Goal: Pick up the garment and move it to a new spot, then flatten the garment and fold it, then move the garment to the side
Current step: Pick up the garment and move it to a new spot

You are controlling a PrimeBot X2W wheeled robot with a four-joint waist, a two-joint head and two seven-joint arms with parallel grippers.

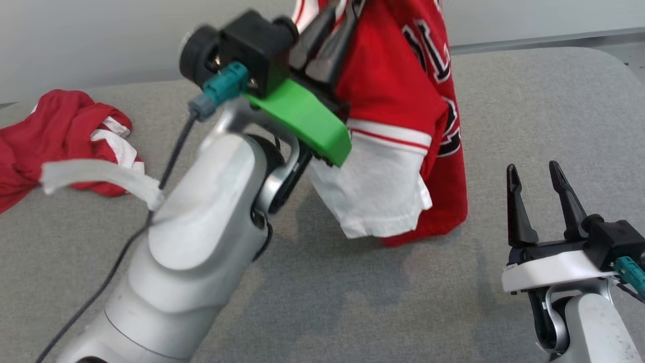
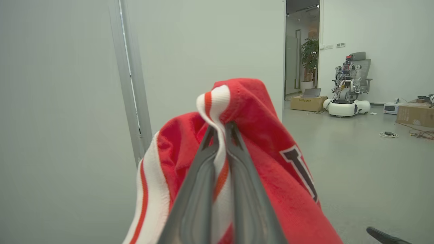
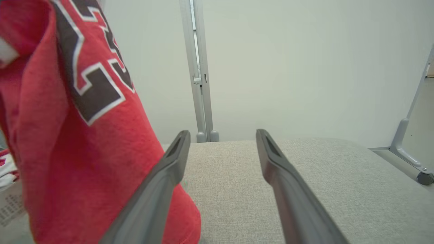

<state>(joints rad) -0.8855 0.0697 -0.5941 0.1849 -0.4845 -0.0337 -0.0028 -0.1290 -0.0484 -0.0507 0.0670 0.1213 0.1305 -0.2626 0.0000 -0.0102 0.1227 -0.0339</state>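
Garment point(image 1: 398, 91), red with white trim: pinched at a striped hem by the clamped left end effector point(image 2: 219, 130), hanging upright, lower edge seemingly touching the grey surface point(image 1: 529, 101). Right end effector point(image 1: 533, 171) spread apart, empty, low, near the hanging cloth.
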